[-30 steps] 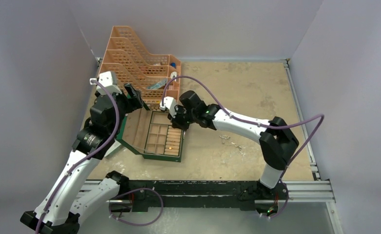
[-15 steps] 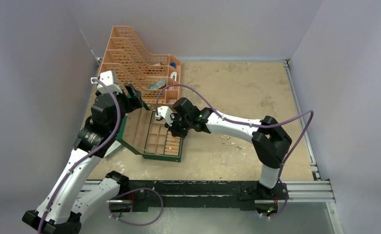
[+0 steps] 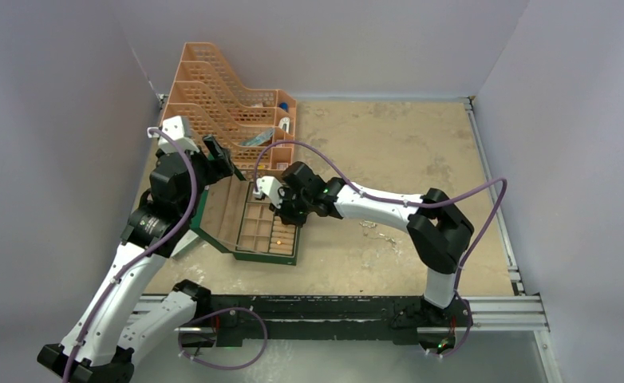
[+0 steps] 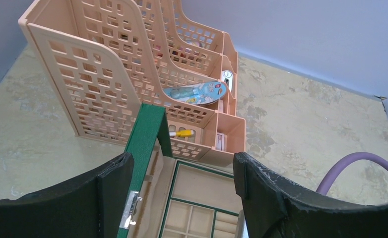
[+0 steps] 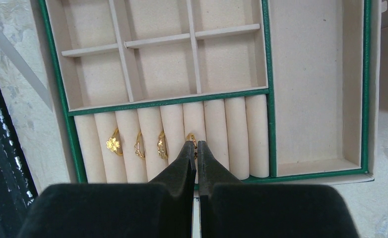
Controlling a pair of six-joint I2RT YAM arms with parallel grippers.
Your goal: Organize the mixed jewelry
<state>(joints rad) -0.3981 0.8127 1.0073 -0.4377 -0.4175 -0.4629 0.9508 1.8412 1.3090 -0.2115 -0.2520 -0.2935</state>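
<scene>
pinching a fourth gold ring [image 5: 191, 138] at its tips, the right gripper [image 5: 194, 148] is closed to a hairline gap over the ring rolls [image 5: 234, 134] of the green jewelry box [image 5: 366, 99]. three gold rings [image 5: 139, 146] sit in neighbouring grooves just beside it. the left gripper [image 4: 182, 161] is spread wide, with the upright box lid [image 4: 145, 131] beyond its jaws. silvery chain pieces [image 3: 370, 227] lie on the table [image 3: 420, 144] right of the box, apart from it. a peach desk organiser [image 4: 107, 84] stands at the box's far side

Four gold rings [image 5: 139, 145] slotted upright between cream ring rolls [image 5: 231, 134]
</scene>
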